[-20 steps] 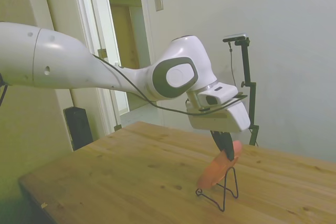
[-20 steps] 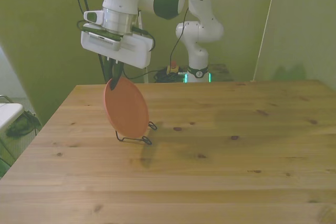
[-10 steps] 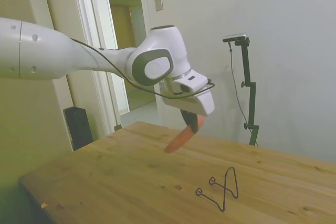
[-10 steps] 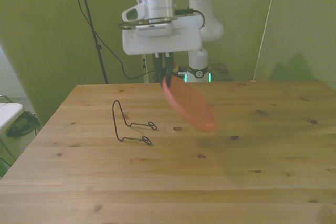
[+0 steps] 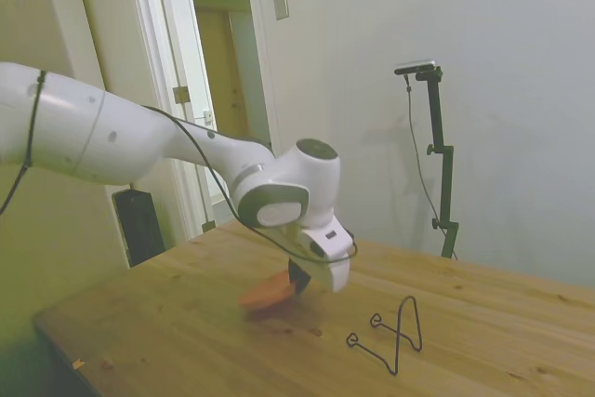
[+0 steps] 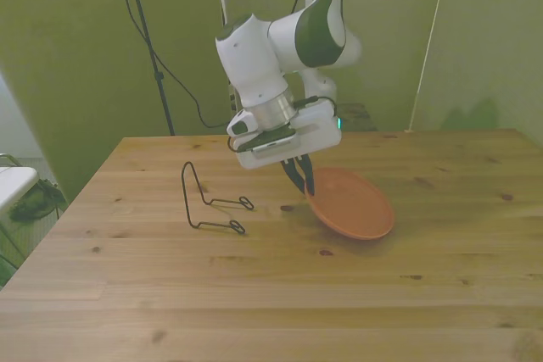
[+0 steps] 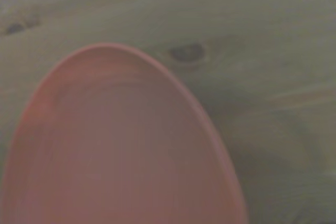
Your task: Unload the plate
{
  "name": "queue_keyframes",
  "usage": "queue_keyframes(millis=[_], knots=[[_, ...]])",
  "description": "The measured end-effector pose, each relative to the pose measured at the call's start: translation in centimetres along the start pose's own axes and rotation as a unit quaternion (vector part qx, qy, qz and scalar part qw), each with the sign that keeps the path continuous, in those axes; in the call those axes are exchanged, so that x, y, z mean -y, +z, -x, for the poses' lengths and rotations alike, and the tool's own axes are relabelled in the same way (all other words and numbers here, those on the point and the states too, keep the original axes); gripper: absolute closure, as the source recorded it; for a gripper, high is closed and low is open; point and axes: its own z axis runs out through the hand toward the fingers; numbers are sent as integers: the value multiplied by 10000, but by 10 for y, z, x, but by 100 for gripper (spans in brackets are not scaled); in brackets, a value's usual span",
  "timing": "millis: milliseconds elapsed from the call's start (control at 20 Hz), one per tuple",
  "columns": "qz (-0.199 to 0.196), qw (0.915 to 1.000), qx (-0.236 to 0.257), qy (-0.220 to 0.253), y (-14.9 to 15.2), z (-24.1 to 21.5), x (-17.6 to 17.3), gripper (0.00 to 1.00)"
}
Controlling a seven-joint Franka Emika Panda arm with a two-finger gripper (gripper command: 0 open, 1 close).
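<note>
The salmon-pink plate (image 6: 350, 204) lies nearly flat, low over the wooden table (image 6: 271, 294), a little right of the middle in the front view. My gripper (image 6: 303, 184) is shut on the plate's rim at the edge nearest the wire stand, with the hand tilted down. From the side, the plate (image 5: 267, 293) shows as a thin orange wedge just above the boards under my gripper (image 5: 297, 279). In the wrist view the plate (image 7: 115, 150) fills the lower left of the picture, blurred. Whether its far edge touches the wood I cannot tell.
The thin black wire stand (image 6: 208, 203) stands bare on the table at the front view's left of the plate, and shows in the side view as the wire stand (image 5: 395, 332) near the picture's bottom edge. A dark knot (image 7: 186, 52) marks the wood by the plate.
I have carried the plate off the wire stand, across toward the front view's right, then down and tipped it from upright to nearly flat. The stand now holds nothing.
</note>
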Motion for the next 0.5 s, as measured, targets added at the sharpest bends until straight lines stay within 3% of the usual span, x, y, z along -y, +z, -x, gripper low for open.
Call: queue_keyframes(millis=[100,150,500], knots=[[37,10000,16,28,4,-4,-7,100],[48,10000,12,32,5,-4,-8,0],[202,9998,-37,-58,7,-5,-12,0]])
